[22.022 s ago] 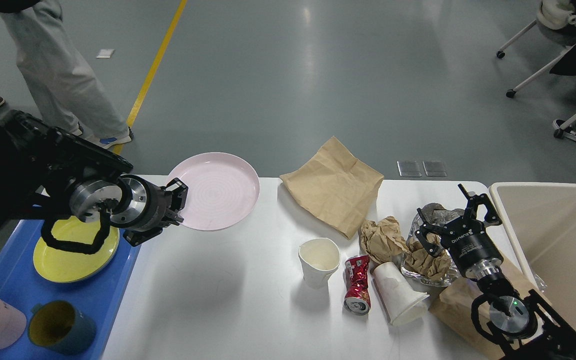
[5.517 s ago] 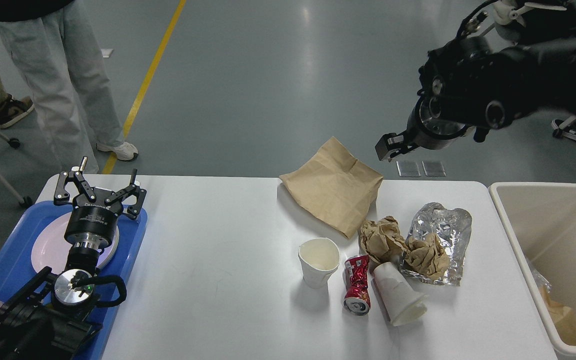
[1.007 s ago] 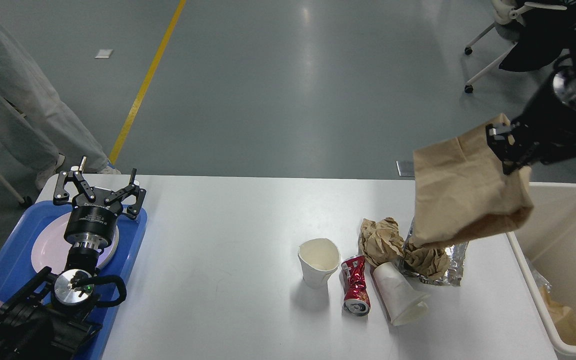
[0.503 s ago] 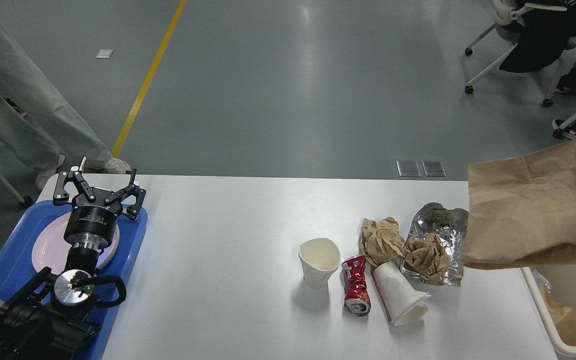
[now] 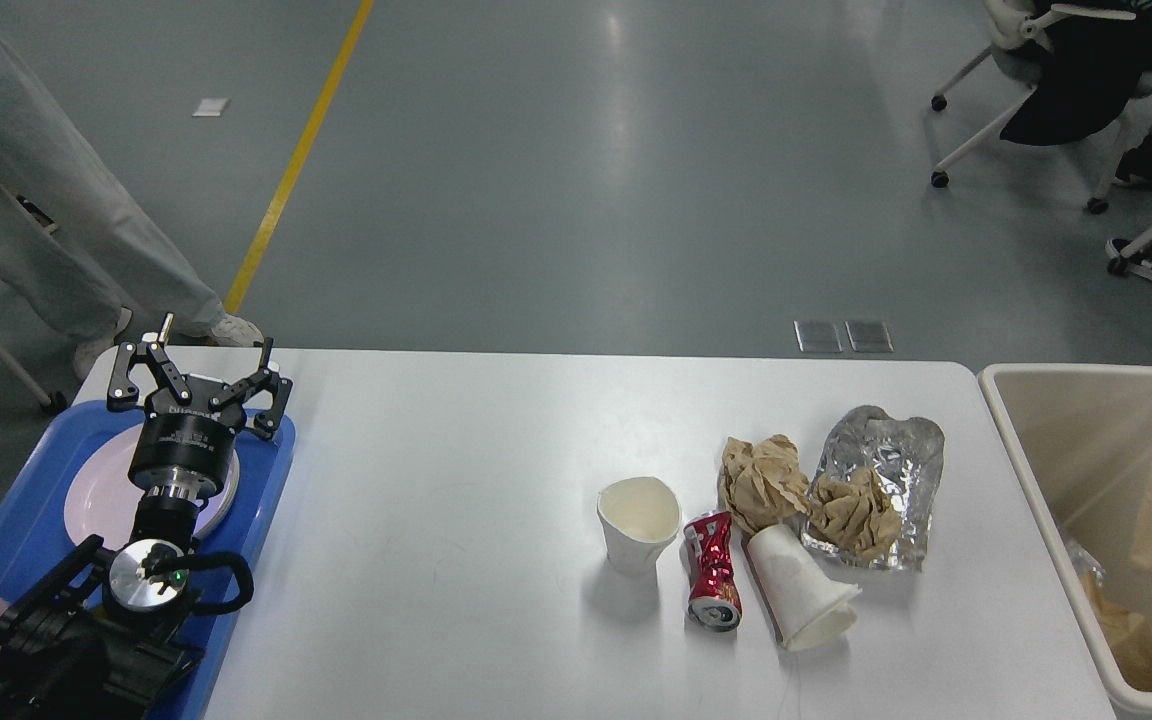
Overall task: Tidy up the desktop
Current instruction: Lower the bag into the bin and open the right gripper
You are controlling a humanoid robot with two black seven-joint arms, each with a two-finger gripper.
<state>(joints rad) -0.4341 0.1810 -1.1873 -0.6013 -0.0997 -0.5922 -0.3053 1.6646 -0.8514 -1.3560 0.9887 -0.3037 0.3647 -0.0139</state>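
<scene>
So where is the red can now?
In the head view the crushed red can lies on the desktop, right of centre, between the upright cup and the tipped cup.

Your left arm [image 5: 151, 540] is all black, with a silver wrist disc, a tiny green LED, looped cable, white lettering.
</scene>
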